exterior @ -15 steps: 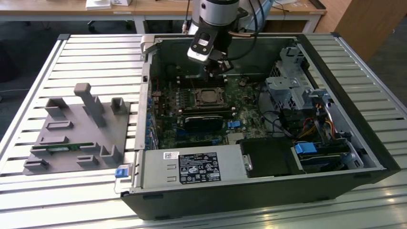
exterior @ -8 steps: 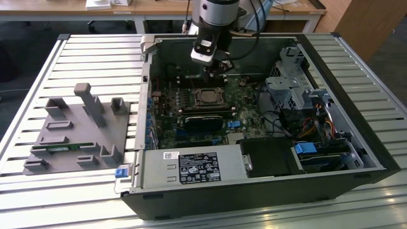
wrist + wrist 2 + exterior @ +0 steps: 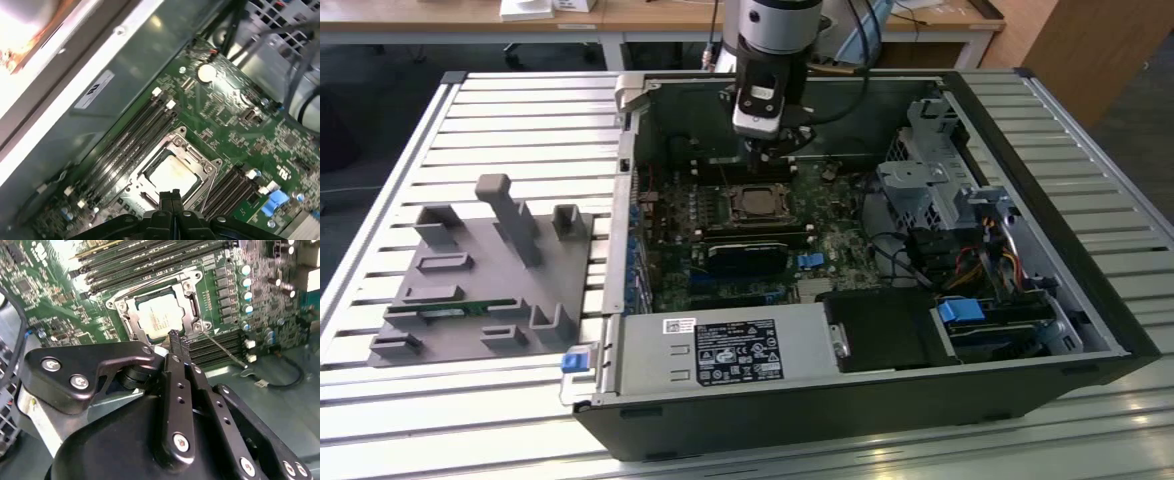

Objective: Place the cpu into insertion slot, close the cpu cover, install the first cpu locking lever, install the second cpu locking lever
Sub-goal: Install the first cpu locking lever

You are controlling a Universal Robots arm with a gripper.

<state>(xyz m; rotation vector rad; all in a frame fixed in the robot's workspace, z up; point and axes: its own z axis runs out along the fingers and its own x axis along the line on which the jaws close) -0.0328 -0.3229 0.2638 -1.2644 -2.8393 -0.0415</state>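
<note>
The cpu lies flat in the insertion slot on the green board inside the open computer case. The silver cpu cover lies down around it, its square window framing the chip's grey top. A thin silver locking lever sticks out slantwise from the socket's corner, past the memory slots. My gripper hangs just above the socket's edge, shut, with nothing between its fingers. In both wrist views its tip sits beside the cover's rim.
Long black memory slots flank the socket. A black module, the power supply and a drive cage with cables crowd the case. A grey fixture block lies on the slatted table at the exterior view's left.
</note>
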